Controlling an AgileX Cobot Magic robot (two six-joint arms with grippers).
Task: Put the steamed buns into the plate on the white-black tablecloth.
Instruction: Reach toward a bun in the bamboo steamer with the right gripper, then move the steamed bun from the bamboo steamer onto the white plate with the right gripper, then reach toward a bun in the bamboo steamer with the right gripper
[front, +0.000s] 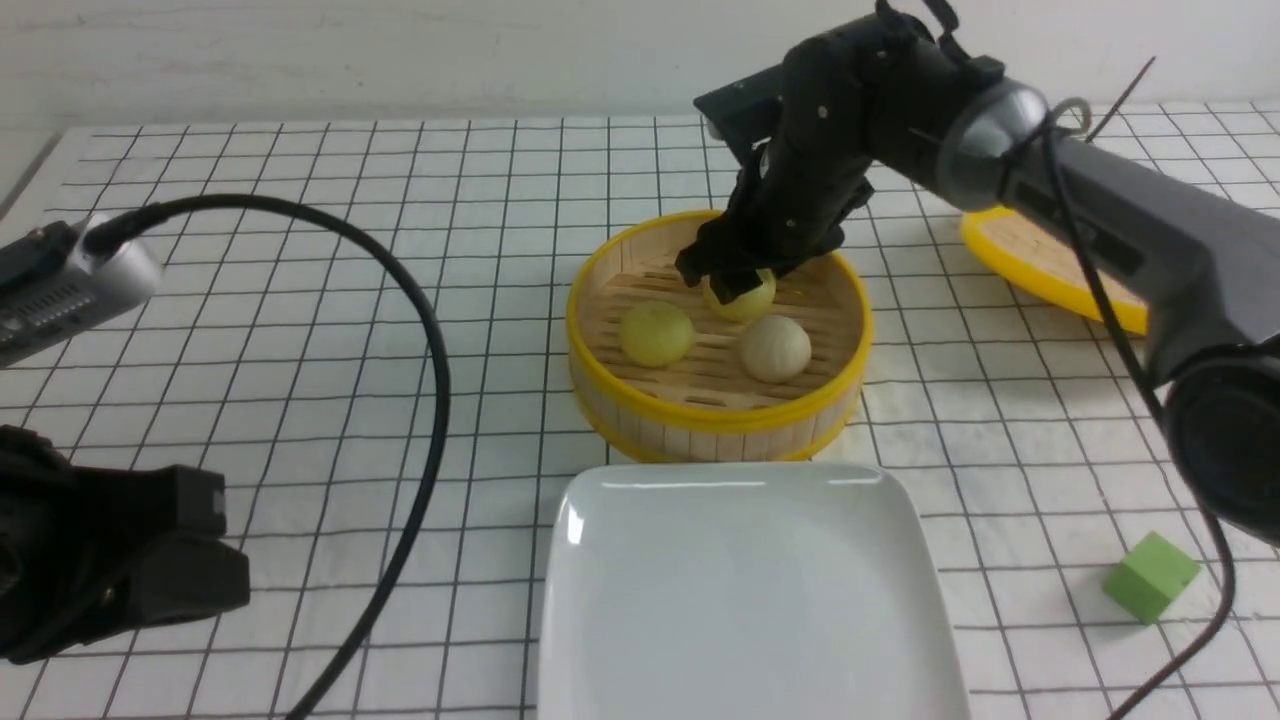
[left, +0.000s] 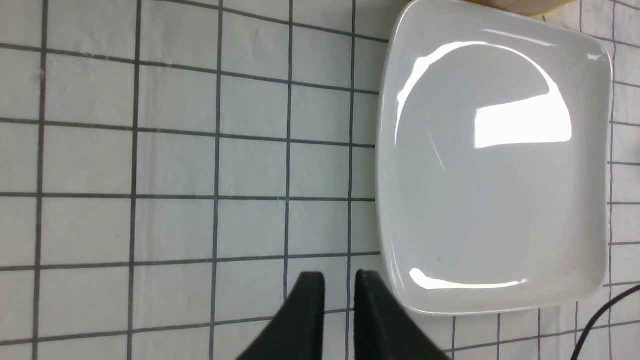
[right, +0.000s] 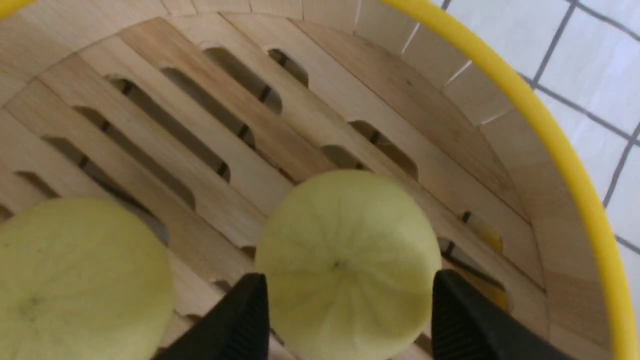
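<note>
Right end effector (right: 347, 279) is held wide open around one steamed bun (right: 345, 235), nothing gripped yet; if shut off-centre, the bun could be pushed away.

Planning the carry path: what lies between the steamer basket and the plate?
Nothing: the front view shows the steamer basket almost meeting the plate, with at most a sliver of tablecloth between.

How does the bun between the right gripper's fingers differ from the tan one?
The flanked bun is pale yellow-green, farther back in the steamer basket, straddled by the open right gripper. The tan bun sits nearer the plate, unattended. Both are small and round.
</note>
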